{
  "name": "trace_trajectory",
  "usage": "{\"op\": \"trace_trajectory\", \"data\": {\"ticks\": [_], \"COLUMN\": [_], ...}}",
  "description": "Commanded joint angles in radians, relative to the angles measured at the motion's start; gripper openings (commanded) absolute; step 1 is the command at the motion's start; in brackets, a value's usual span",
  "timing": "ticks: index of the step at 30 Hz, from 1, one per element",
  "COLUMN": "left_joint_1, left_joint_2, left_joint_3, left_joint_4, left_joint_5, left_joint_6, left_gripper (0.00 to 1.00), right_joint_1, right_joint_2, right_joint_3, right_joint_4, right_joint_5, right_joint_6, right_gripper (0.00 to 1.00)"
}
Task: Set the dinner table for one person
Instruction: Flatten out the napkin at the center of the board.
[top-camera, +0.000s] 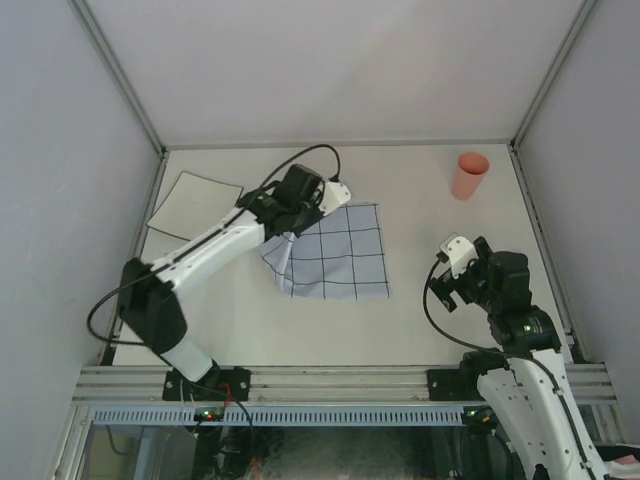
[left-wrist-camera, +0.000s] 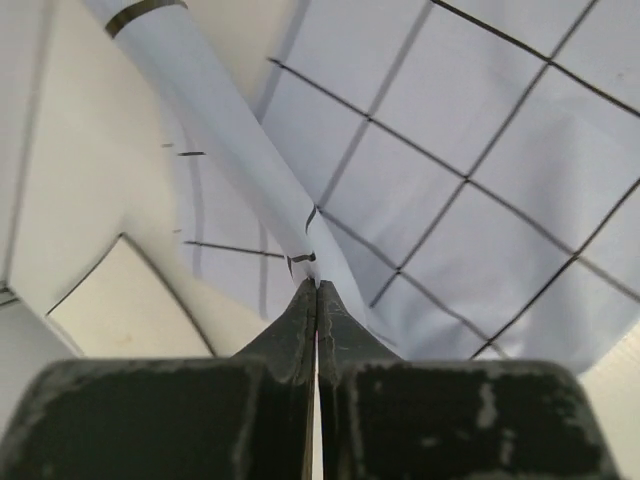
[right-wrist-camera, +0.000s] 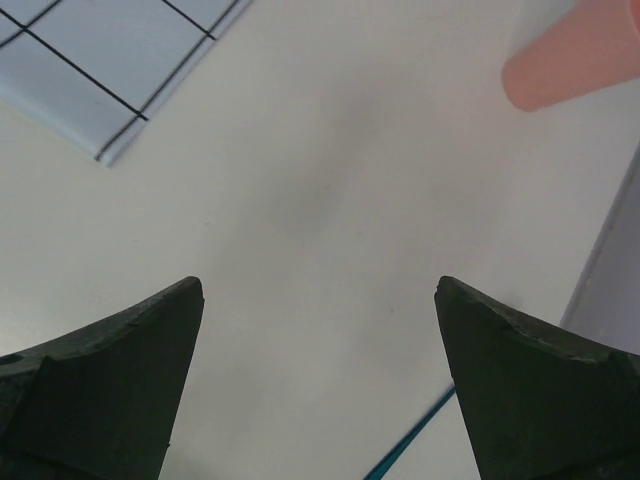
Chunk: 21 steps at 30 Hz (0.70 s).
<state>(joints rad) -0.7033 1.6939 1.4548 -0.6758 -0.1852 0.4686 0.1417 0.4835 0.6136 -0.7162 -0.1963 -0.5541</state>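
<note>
The dinner table (top-camera: 420, 320) is a flat off-white surface. A light-blue cloth with a dark grid (top-camera: 340, 255) lies at its middle. My left gripper (top-camera: 286, 232) is shut on the cloth's left edge, which is pulled up into a fold. In the left wrist view the closed gripper (left-wrist-camera: 316, 285) pinches a raised ridge of the cloth (left-wrist-camera: 470, 150). My right gripper (top-camera: 450, 288) hovers open over bare table at the right. Nothing is between its fingers (right-wrist-camera: 318, 290). A corner of the cloth (right-wrist-camera: 100, 60) shows at its upper left.
A pink cup (top-camera: 469, 175) (right-wrist-camera: 570, 60) stands at the back right. A flat off-white square with a dark rim (top-camera: 195, 205) (left-wrist-camera: 130, 310) lies at the back left. Grey rails and pale walls border the table. A blue utensil lies below the right gripper.
</note>
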Motion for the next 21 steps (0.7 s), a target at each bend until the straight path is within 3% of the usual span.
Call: {"op": "trace_trajectory", "data": {"ticks": [1, 12, 21], "left_joint_1": [0.033, 0.191, 0.243], "left_joint_2": [-0.203, -0.457, -0.708], "left_joint_3": [-0.083, -0.325, -0.383], "left_joint_4": [0.047, 0.104, 0.009], "left_joint_5": [-0.025, -0.069, -0.141], "left_joint_6": [-0.052, -0.069, -0.048], "left_gripper": [0.00, 0.00, 0.00], "right_joint_1": [0.063, 0.280, 0.414], "right_joint_2": [0.066, 0.478, 0.806], "right_joint_3": [0.018, 0.172, 0.330], "right_joint_4": [0.066, 0.166, 0.213], "right_joint_5": [-0.046, -0.095, -0.124], "right_joint_6": [-0.036, -0.054, -0.066], "right_gripper": [1.00, 1.00, 1.00]}}
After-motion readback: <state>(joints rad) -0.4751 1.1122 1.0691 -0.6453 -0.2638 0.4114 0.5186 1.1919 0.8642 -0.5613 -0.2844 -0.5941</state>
